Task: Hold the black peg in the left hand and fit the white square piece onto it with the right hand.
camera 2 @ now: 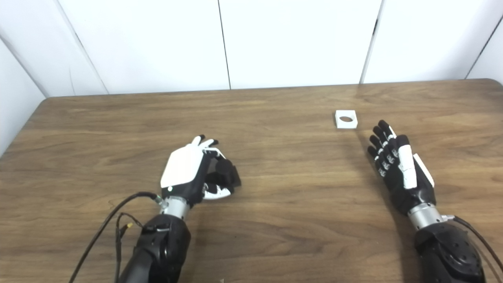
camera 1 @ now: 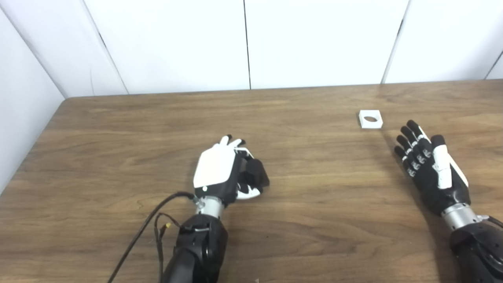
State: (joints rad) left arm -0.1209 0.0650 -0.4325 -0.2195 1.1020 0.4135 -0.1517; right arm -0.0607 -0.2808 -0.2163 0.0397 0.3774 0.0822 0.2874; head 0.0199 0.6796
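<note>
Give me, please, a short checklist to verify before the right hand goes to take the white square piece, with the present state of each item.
1. Black peg is inside the left hand: ok, the fingers are curled around it.
2. Peg grip is firm: cannot tell, the hand covers most of the peg.
3. Right hand holds nothing and its fingers are apart: ok.
4. White square piece lies flat on the table, hole facing up: ok.
5. Way from the right hand to the piece is free: ok, only bare wood lies between them.
6. Piece already on the peg: not ok, they are far apart.
</note>
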